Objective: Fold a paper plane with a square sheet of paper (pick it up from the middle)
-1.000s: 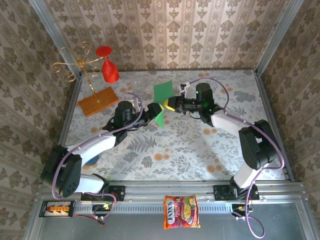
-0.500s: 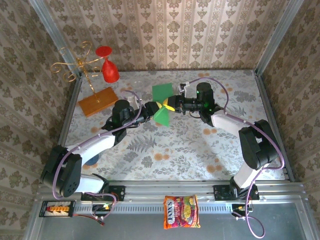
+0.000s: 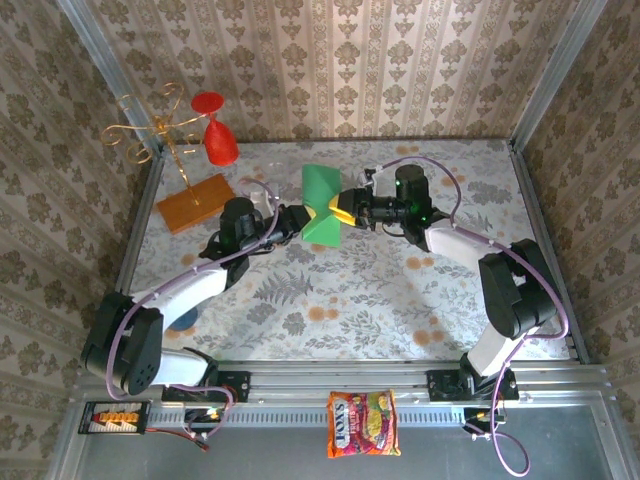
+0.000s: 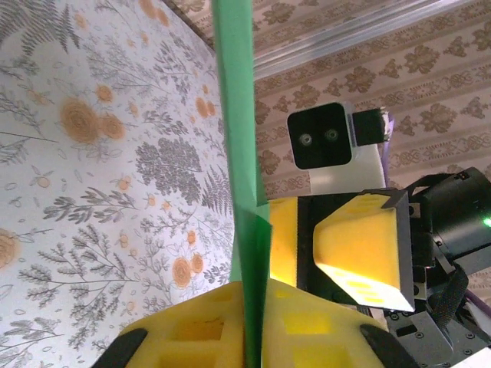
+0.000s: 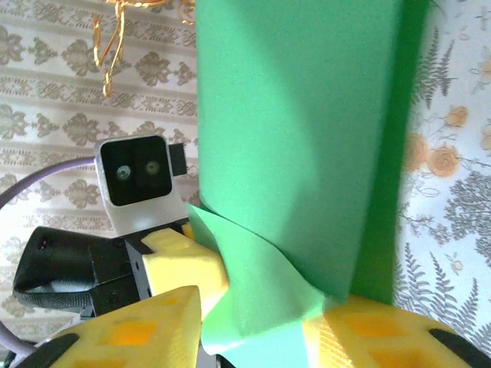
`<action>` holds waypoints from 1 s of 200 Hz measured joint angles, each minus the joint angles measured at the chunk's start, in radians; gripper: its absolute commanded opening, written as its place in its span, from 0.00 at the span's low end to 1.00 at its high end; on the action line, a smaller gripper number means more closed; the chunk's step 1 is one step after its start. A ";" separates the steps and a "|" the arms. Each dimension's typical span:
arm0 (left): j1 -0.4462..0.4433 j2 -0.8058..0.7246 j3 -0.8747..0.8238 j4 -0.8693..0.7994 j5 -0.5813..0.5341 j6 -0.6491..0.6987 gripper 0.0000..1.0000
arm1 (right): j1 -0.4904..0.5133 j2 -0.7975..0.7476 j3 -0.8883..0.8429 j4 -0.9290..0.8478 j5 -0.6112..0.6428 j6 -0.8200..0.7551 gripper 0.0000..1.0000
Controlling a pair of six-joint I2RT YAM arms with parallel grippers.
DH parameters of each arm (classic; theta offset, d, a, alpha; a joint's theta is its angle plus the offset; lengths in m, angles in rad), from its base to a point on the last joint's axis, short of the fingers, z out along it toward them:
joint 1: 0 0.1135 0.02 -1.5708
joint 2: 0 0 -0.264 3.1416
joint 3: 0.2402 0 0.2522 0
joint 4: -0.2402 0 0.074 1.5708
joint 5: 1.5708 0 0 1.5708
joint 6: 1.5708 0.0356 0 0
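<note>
1. Your left gripper (image 3: 299, 219) stood wide apart a second ago. It has now clamped on the left edge of the paper (image 3: 321, 200), and the left wrist view shows the sheet running in between its pads.
2. Your right gripper (image 3: 340, 210) has done the reverse. It pinched the paper before, and now its fingers stand apart with the paper loose between them.
3. The paper hangs off the surface between both grippers, above the far middle of the tabletop (image 3: 350, 290). It has swung from a slanted pose to lie flatter toward the top camera.
4. The board (image 3: 196, 203) near the far-left corner has not moved.
</note>
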State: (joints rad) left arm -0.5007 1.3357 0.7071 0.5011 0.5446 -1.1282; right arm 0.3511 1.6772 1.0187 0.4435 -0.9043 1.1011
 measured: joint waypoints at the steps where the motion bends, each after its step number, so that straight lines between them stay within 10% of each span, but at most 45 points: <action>1: 0.001 -0.002 0.000 -0.003 0.000 0.002 0.10 | -0.002 0.000 -0.001 -0.003 0.003 0.002 0.49; 66: 0.022 -0.113 0.110 -0.444 -0.114 0.259 0.09 | -0.121 -0.028 -0.063 -0.188 0.134 -0.092 0.58; 200: -0.282 0.304 0.665 -1.337 -1.033 0.628 0.08 | -0.144 -0.140 -0.051 -0.560 0.449 -0.314 0.58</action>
State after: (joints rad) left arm -0.7826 1.6402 1.3720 -0.8356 -0.4885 -0.4999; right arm 0.2073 1.5372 0.9676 -0.1162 -0.4549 0.7872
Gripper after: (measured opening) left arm 0.082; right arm 0.581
